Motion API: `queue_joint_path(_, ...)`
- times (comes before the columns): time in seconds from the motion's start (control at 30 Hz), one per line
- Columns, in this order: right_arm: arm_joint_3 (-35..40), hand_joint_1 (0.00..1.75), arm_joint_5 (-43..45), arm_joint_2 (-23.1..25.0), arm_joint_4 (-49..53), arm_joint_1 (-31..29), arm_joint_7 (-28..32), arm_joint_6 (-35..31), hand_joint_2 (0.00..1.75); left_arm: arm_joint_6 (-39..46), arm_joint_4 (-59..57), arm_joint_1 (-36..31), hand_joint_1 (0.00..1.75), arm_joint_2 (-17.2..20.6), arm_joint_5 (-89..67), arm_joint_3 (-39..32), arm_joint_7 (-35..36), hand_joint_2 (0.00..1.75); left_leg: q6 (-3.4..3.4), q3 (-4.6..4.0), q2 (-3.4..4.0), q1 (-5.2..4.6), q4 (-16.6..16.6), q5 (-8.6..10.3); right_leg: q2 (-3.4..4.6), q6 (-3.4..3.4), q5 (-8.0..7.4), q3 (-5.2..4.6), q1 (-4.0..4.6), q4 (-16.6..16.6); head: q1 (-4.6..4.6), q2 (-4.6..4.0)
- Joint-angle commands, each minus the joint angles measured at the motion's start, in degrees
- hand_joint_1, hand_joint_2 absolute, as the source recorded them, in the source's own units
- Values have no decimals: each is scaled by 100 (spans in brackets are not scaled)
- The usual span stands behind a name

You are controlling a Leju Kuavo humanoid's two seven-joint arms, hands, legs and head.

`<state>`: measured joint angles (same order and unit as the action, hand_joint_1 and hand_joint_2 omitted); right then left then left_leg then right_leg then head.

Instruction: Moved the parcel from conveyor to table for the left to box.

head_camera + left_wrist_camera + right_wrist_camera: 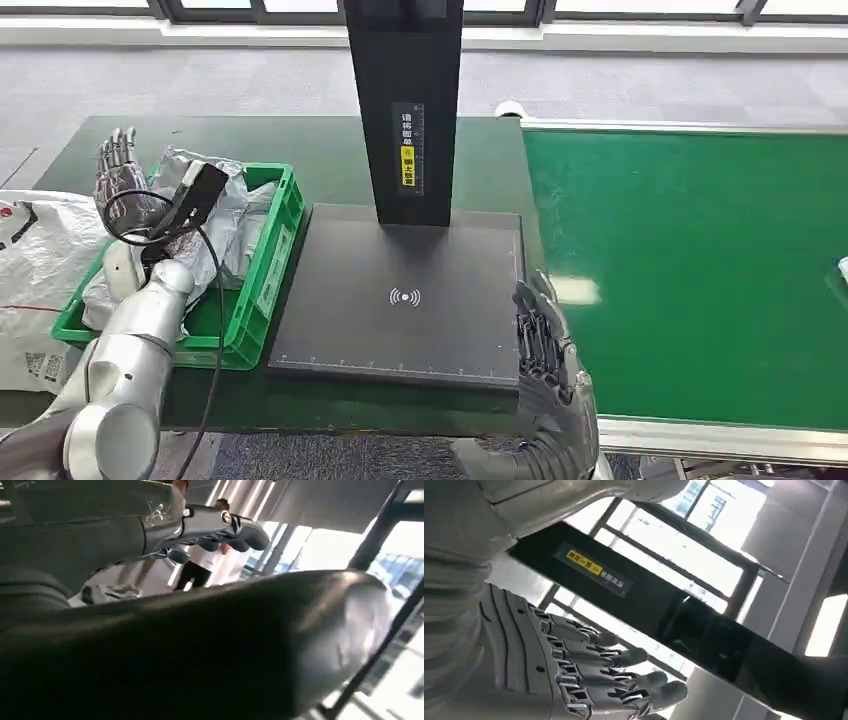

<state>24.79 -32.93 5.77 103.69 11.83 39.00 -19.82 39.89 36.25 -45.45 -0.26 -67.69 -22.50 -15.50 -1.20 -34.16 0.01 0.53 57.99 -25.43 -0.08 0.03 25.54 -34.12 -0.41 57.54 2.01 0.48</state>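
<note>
right hand (545, 345): fingers spread, holding nothing, at the scanner pad's (400, 300) conveyor-side edge. left hand (120, 175): fingers open and upright, empty, above the green crate (262, 285) beside the pad. silver parcels (225, 215) lie inside the crate, nearest the left hand; long axis unclear.

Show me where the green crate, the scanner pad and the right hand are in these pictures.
green crate (268, 262): head view, on its right wall.
scanner pad (400, 330): head view, on its bare dark top below the wireless mark.
right hand (540, 335): head view, on the back of the hand.
</note>
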Motion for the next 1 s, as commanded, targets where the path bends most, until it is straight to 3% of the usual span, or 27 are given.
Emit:
queue_joint_path(0.03, -1412, 0, -630, 363, -420, 79, -476, -52, 175, -796, 2362, 1619, 0, -913, 3431, 85, -1466, 0, 11, 42, 6, -12, -37, -1, 7, 8, -1, 41, -14, -34, 0, 0)
queue_joint_path(0.07, -1416, 0, -638, 387, -428, 79, -457, -55, 175, -771, 2329, 1604, 0, -867, 3480, 149, -1415, 0, 12, 42, 4, -13, -38, 0, 4, 8, -1, 42, -17, -35, 0, 0)
queue_joint_path(0.17, -1944, 0, -1322, 328, -343, 300, -1110, -558, 175, -3089, 3376, 2632, 0, -918, 5726, 1206, -2234, 0, 12, 29, 22, -2, -11, -23, 19, 6, 3, 25, -7, -19, 0, 0)
queue_joint_path(0.2, -2147, 0, -1360, 265, -325, 375, -1216, -593, 175, -3432, 3500, 2848, 0, -983, 6104, 1452, -2450, 0, 13, 31, 23, -6, -19, -21, 21, 6, 3, 25, -9, -27, 0, 0)
queue_joint_path(0.3, -2274, 0, -1278, 182, -288, 432, -1172, -524, 175, -3287, 3600, 2974, 0, -1073, 6112, 1627, -2450, 0, 11, 30, 9, -10, -14, -24, 8, 7, 10, 27, -14, -24, 0, 0)
queue_joint_path(0.37, -2336, 0, -1307, 286, -289, 420, -1091, -476, 175, -3155, 3500, 2902, 0, -907, 6318, 1797, -2450, 0, 14, 15, -1, -14, -5, -27, -1, 18, 16, 19, -13, -18, 0, 0)
queue_joint_path(1.0, -2319, 0, -1337, 331, -293, 408, -1089, -471, 175, -3145, 3449, 2856, 0, -837, 6387, 1826, -2450, 0, 8, 22, 6, -9, -15, -24, 5, 14, 17, 21, -5, -16, 0, 0)
